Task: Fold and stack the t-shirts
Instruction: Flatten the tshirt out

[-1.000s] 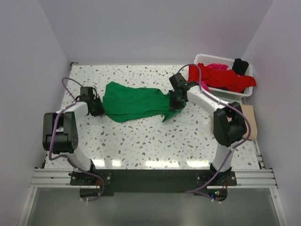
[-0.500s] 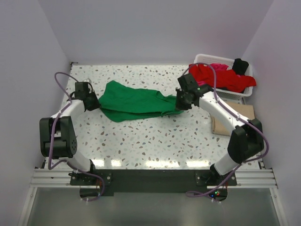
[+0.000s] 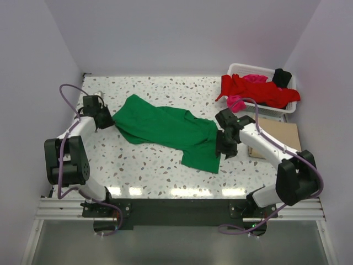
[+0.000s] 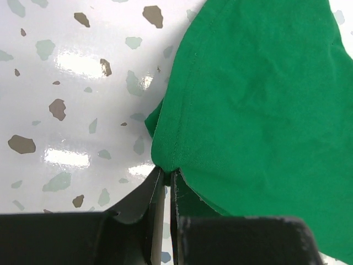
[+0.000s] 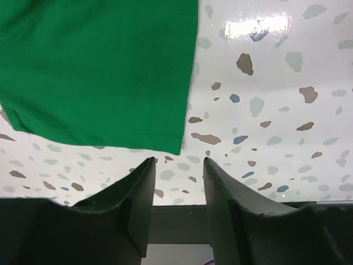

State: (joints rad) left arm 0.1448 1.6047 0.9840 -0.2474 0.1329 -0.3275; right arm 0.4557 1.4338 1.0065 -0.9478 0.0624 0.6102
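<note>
The bright green t-shirt (image 3: 168, 130) lies spread across the middle of the table, running from far left to near right. My left gripper (image 3: 106, 120) is shut on its left edge; in the left wrist view the green cloth (image 4: 259, 94) is pinched between the closed fingertips (image 4: 165, 174). My right gripper (image 3: 225, 148) is open and empty just right of the shirt's lower right corner (image 5: 165, 141), with the jaws apart over bare table. Red, magenta and black shirts (image 3: 256, 88) are heaped in the basket. A flat cardboard box lies at the right.
The white lattice basket (image 3: 287, 109) stands at the far right corner. Walls close in the table on the left, back and right. The arm bases sit on the black rail (image 3: 176, 207) at the near edge.
My right gripper has moved toward the near right, dragged the shirt's right end out flat and let go of it. My left gripper has pulled the left edge further back and left.
</note>
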